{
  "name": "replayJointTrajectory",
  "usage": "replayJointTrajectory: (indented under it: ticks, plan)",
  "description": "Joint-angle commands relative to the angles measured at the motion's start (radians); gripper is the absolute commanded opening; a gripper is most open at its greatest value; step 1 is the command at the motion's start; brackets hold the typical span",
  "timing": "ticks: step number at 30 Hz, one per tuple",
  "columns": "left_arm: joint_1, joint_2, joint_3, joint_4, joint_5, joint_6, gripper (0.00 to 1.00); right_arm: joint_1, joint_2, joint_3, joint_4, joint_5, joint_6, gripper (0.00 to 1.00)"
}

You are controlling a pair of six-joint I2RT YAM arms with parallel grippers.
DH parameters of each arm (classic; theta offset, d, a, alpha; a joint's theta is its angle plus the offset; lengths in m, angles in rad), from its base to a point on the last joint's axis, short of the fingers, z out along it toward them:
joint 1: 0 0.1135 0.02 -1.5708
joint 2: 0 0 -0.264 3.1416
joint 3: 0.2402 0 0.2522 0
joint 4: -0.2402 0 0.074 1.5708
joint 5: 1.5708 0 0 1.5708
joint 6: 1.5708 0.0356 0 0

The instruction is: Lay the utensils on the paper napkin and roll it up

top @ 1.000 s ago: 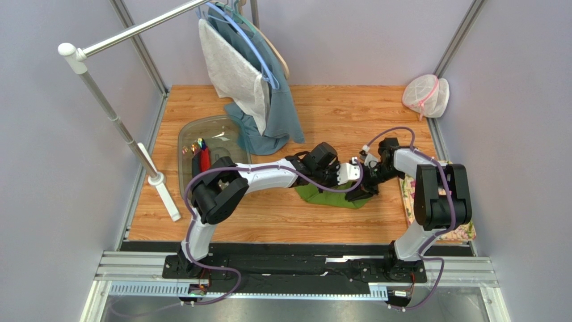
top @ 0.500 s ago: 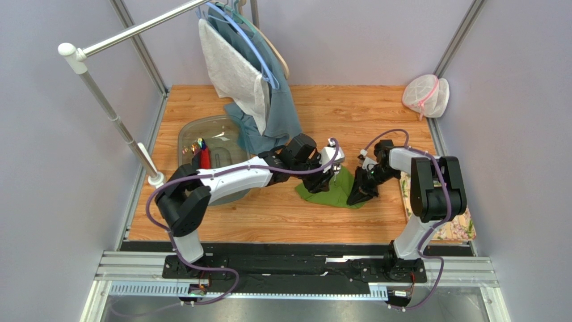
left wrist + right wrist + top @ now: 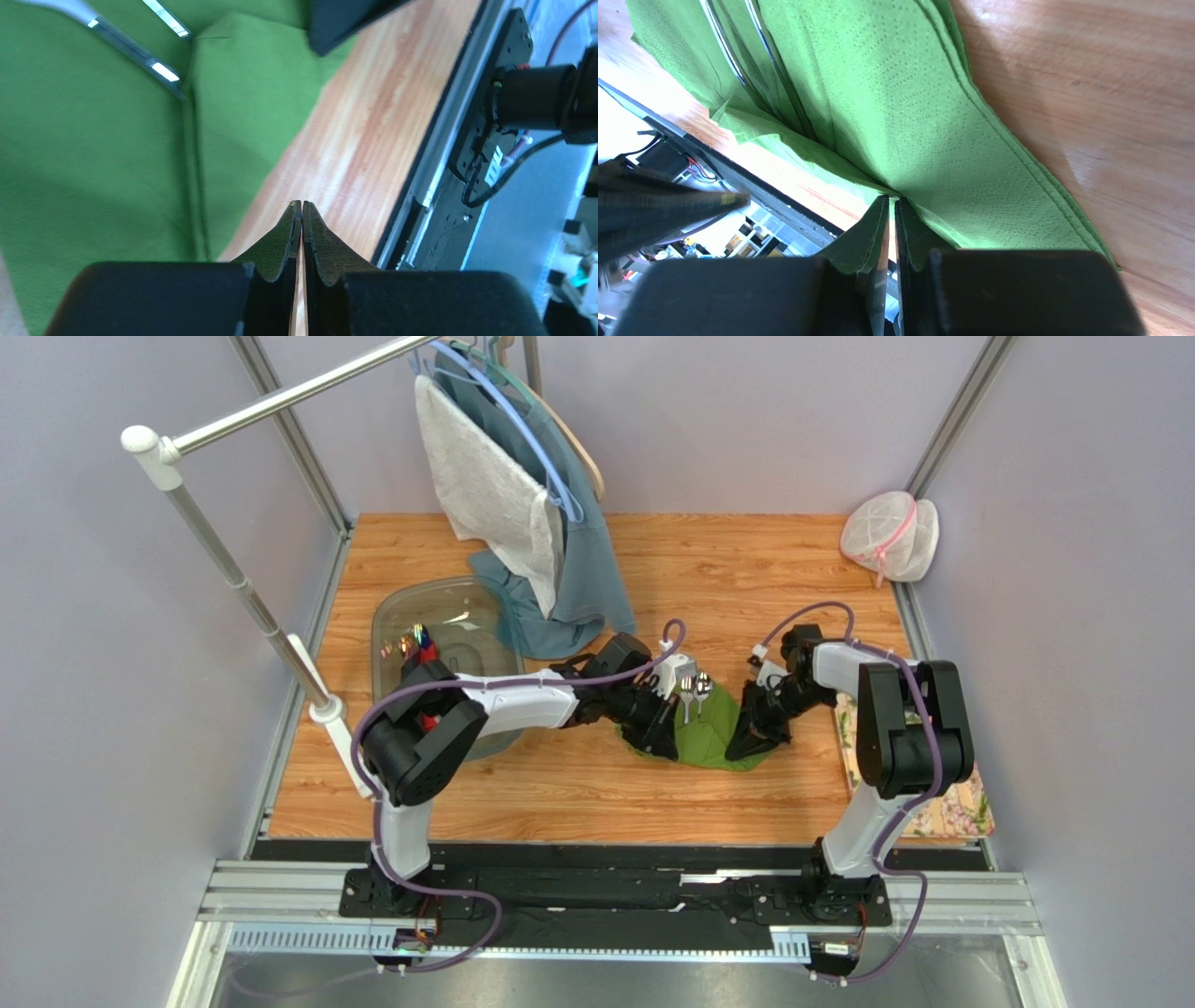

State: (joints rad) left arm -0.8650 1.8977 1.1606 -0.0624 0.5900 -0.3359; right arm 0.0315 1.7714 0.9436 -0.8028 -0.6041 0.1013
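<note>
A green paper napkin (image 3: 709,731) lies on the counter (image 3: 786,574) right of the clear plastic tub (image 3: 400,609), with metal utensils (image 3: 130,47) resting on it. The right fingers (image 3: 868,238) pinch its front edge, apparently to begin rolling. The left fingers (image 3: 281,241), pressed together and empty, hover nearer the tub.

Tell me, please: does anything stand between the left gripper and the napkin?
Nothing visible does. The left gripper is shut, and its tips point at bare table right beside the edge of the napkin. The utensils lie farther in on the napkin, not in between.
</note>
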Motion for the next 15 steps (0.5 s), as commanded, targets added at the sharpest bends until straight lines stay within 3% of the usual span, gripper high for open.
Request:
replayJointTrajectory:
  ticks: [1,10,15]
  plan:
    - [0.050,0.064,0.034,0.074,0.060,-0.144,0.09,0.001,0.003,0.032,0.033,0.020,0.006,0.11]
    - [0.083,0.135,0.033,0.076,0.060,-0.212,0.02,0.002,-0.004,0.096,0.002,0.027,-0.006,0.11]
    - [0.084,0.135,0.022,0.078,0.048,-0.236,0.00,0.022,-0.064,0.100,-0.009,-0.055,0.003,0.12]
